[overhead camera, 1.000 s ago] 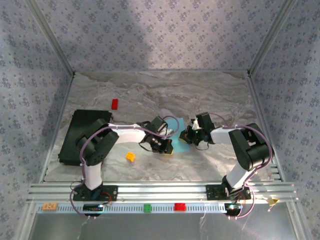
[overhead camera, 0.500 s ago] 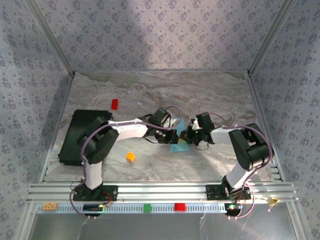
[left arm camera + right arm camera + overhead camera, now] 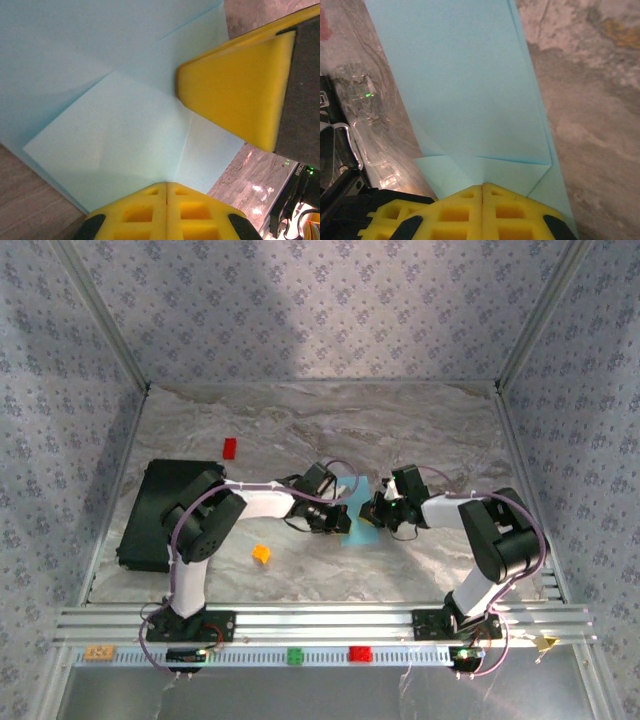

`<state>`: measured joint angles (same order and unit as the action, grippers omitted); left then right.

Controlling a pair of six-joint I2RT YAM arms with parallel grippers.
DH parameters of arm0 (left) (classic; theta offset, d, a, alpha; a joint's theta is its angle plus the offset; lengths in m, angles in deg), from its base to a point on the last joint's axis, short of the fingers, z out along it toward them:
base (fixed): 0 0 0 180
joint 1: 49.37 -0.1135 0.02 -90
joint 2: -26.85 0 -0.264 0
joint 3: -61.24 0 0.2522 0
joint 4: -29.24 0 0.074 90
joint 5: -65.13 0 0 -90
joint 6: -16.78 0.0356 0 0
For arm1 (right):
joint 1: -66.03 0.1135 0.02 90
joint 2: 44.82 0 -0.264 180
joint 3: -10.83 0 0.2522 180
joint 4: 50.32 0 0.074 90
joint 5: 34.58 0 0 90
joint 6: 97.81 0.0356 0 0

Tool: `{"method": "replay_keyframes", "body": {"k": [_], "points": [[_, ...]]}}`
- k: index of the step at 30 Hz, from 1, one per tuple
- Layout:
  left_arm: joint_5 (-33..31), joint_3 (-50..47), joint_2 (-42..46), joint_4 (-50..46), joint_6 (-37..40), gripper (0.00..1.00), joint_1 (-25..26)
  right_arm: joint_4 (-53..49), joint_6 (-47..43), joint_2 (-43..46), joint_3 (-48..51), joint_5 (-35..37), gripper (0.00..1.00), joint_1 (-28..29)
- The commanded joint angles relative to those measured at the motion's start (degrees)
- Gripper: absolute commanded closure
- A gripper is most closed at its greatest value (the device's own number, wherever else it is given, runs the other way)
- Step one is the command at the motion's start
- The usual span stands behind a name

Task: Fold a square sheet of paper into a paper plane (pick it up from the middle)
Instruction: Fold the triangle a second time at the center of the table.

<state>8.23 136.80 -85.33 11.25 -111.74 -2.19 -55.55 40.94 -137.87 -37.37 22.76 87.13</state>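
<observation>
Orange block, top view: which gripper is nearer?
Left. The left gripper is to the right of the orange block, at the left side of the light-blue paper. The right gripper is farther right, across the paper.

Left gripper (image 3: 340, 519) swung in closer to the right gripper (image 3: 371, 514). Sheet of paper (image 3: 347, 486) looks narrower now, less blue showing.

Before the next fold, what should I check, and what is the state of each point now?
1. Left gripper shut: ok.
2. Right gripper shut: ok.
3. Paper reaches both grippers' tips: ok.
4. Paper really pinched, not only touched: cannot tell.
5. Creases visible in the paper: ok.
6. Orange block apart from the paper: ok.
</observation>
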Motion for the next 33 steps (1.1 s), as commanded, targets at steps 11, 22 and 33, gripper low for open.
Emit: {"method": "replay_keyframes", "body": {"k": [11,22,33], "points": [[-2.0,-2.1,-0.4,-5.0,-0.2,1.0,0.2,-2.2,-0.4,0.0,1.3,2.6,0.98,5.9],[-2.4,-2.1,-0.5,-5.5,-0.1,1.0,0.3,1.7,0.0,-3.0,2.9,1.7,0.98,-0.7],[-3.0,-2.1,-0.6,-6.4,0.5,1.0,0.3,-0.6,-0.7,-2.7,0.7,3.4,0.98,-5.4]]}}
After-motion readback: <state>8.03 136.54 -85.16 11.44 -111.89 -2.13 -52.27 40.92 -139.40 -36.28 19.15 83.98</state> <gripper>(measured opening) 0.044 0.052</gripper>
